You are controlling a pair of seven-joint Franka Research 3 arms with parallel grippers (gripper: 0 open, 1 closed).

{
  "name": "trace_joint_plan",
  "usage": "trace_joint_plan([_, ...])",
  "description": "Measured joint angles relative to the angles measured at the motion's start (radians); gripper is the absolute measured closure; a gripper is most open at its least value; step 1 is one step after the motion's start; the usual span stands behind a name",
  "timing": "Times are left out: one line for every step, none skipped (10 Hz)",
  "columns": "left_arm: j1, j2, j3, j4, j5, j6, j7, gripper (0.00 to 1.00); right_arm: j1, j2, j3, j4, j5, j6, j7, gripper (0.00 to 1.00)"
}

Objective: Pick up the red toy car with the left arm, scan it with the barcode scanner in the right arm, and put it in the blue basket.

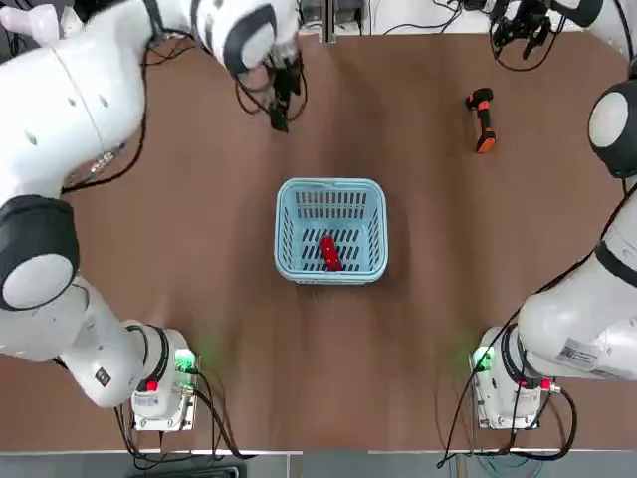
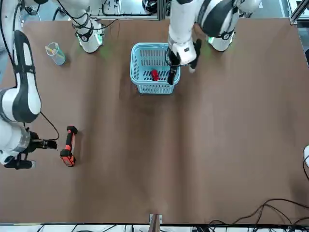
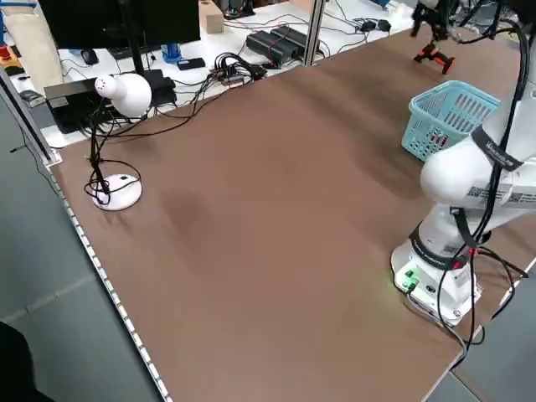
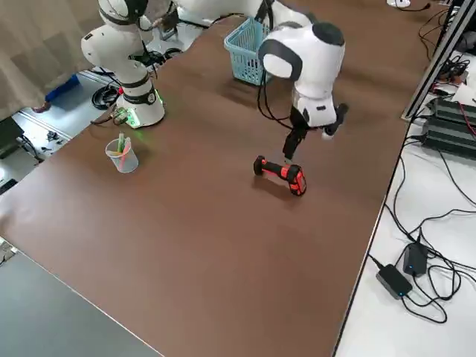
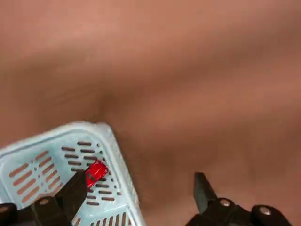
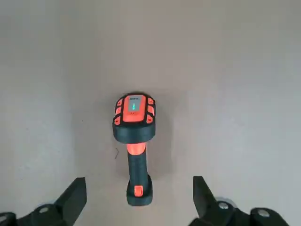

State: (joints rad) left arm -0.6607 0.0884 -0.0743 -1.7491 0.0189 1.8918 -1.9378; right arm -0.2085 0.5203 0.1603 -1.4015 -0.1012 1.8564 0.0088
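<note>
Lying in the blue basket [image 1: 330, 231] at mid-desk from overhead is the red toy car [image 1: 329, 253]. Opposite, the barcode scanner [image 2: 68, 146] is resting near the right end effector [image 2: 54, 144]. Wrist views are showing the left end effector [image 5: 141, 190] and right one spread wide, empty.

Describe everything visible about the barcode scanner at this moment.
The barcode scanner is pistol-shaped, with a black head framed in orange, a small lit display on top and an orange-and-black handle, plastic by the look of it. It lies flat on the bare brown table, far from the basket. Nothing grips it: the right gripper hangs open above it, fingers clear on either side.
</note>
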Motion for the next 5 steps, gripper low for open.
trace_joint_plan([0.053,-0.002,0.001,0.029,0.001,-0.061,0.128,0.00,0.001,-0.035,0.000,0.003,0.000,-0.025,0.001,0.00])
trace_joint_plan([0.104,-0.006,0.002,0.055,0.001,-0.118,0.258,0.00,0.002,-0.071,0.001,0.003,0.000,-0.057,0.001,0.00])
trace_joint_plan([0.160,-0.013,0.001,0.079,0.002,-0.177,0.382,0.00,0.006,-0.104,0.002,0.004,0.000,-0.091,0.001,0.00])
trace_joint_plan([0.211,-0.025,0.002,0.092,0.002,-0.227,0.502,0.00,0.012,-0.134,0.002,0.007,-0.001,-0.118,0.002,0.00])
trace_joint_plan([0.255,-0.035,0.002,0.096,0.002,-0.247,0.578,0.00,0.017,-0.159,0.002,0.020,-0.001,-0.149,0.002,0.00])
